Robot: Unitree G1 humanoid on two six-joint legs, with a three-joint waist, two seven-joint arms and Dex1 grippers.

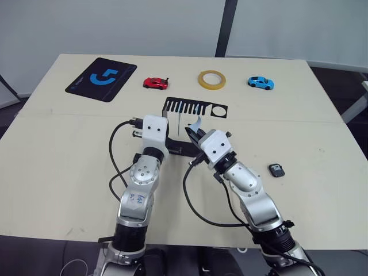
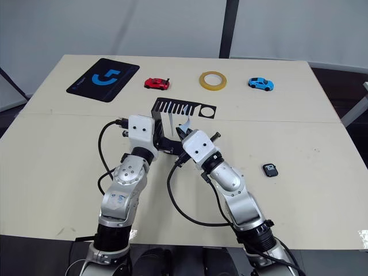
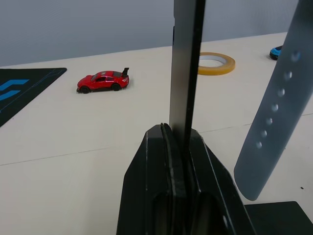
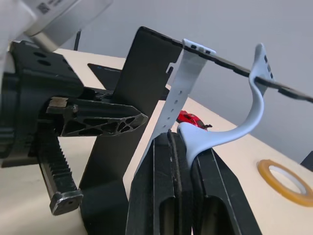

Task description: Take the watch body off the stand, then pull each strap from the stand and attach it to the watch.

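The right gripper (image 4: 182,147) is clenched on the lower end of one pale strap (image 4: 239,128), which curves up to the stand's (image 1: 194,107) slotted top plate. The left gripper (image 3: 177,147) is clamped on the stand's upright. Both forearms reach forward over the table (image 1: 69,149). The second strap (image 3: 276,103) hangs from the plate. The watch body (image 1: 276,170) lies well to the right.

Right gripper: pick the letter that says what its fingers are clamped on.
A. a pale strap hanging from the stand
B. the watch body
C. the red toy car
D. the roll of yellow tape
A. In the right wrist view the right gripper is shut on the lower end of a strap that curves up to the stand; in the eye views the watch body lies apart on the table.
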